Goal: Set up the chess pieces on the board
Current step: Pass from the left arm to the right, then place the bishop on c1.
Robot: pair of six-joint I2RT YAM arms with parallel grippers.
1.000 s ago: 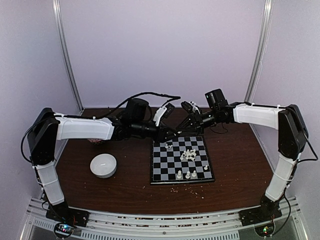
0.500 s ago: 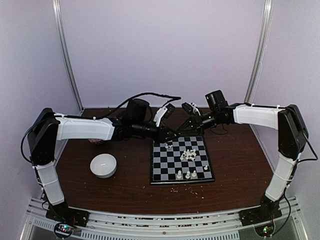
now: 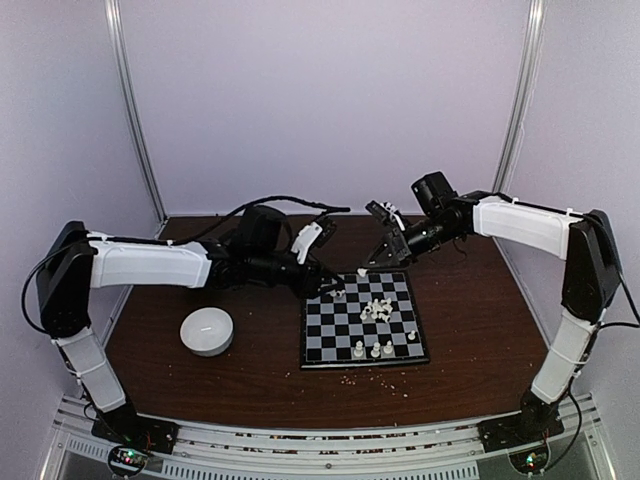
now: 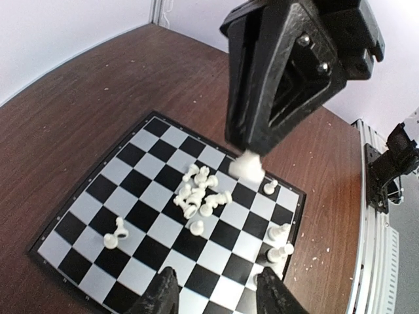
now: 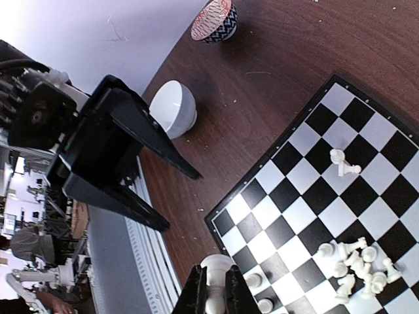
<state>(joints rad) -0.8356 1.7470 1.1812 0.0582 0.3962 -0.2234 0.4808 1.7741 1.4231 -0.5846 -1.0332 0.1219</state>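
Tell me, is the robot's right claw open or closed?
Shut: the right gripper pinches a white chess piece; both wrist views show it clamped between the jaws.

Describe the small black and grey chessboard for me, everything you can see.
The small square chessboard lies flat on the brown wooden table, right of centre. It has black and pale grey checks inside a thin black rim. Tiny white chess pieces touch it: a toppled heap near mid-board, a few upright by its near edge.

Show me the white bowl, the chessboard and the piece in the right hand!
white bowl [image 3: 207, 331]: top view, its middle.
chessboard [image 3: 322, 345]: top view, bare near-left square.
held piece [image 5: 215, 264]: right wrist view, its round top.
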